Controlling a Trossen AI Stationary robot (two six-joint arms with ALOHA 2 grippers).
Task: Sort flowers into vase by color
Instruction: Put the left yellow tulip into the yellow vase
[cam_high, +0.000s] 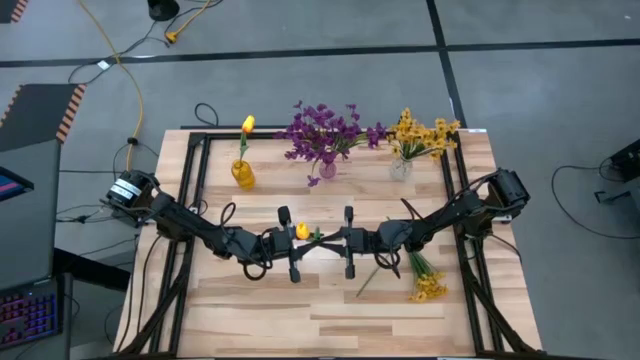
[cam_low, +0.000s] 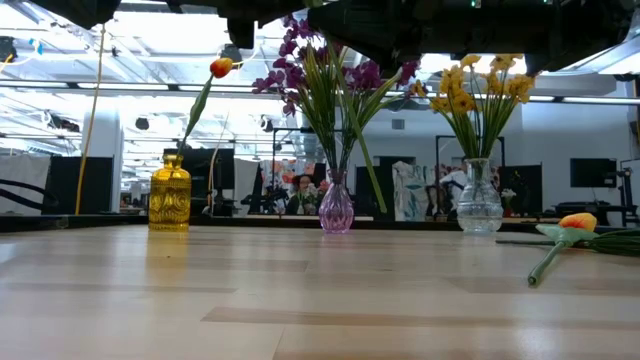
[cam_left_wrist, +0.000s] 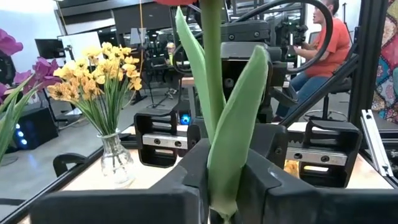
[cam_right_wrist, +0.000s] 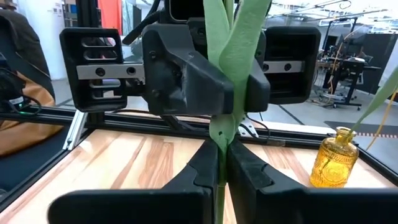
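Note:
An orange-yellow tulip (cam_high: 302, 231) stands roughly upright over the table's middle, with my left gripper (cam_high: 312, 240) and my right gripper (cam_high: 328, 240) both shut on it from opposite sides. Its bud leans toward the left arm. At the far edge stand three vases. An amber bottle (cam_high: 243, 175) holds one tulip, a purple-tinted vase (cam_high: 327, 168) holds purple flowers, and a clear vase (cam_high: 400, 168) holds yellow flowers. A second tulip (cam_low: 575, 222) lies flat on the table under the right arm. A yellow sprig (cam_high: 428, 288) lies beside it. My left gripper pinches the tulip's stem and a long leaf (cam_left_wrist: 225, 168) between its two fingers, below the bud. The fingers point level from the table's left and lie across the stem. The tulip rises upright out of the hold, clear of the table. My right gripper pinches the same stem with its leaf (cam_right_wrist: 219, 146) between its two fingers. The fingers point level from the table's right and lie across the stem, facing the left gripper closely. The stem stands upright in the hold.
Black frame rails (cam_high: 195, 190) run along the table's left, far and right sides. A person in an orange shirt (cam_left_wrist: 323, 43) sits beyond the table. Bare wood (cam_high: 300, 320) lies toward the near edge.

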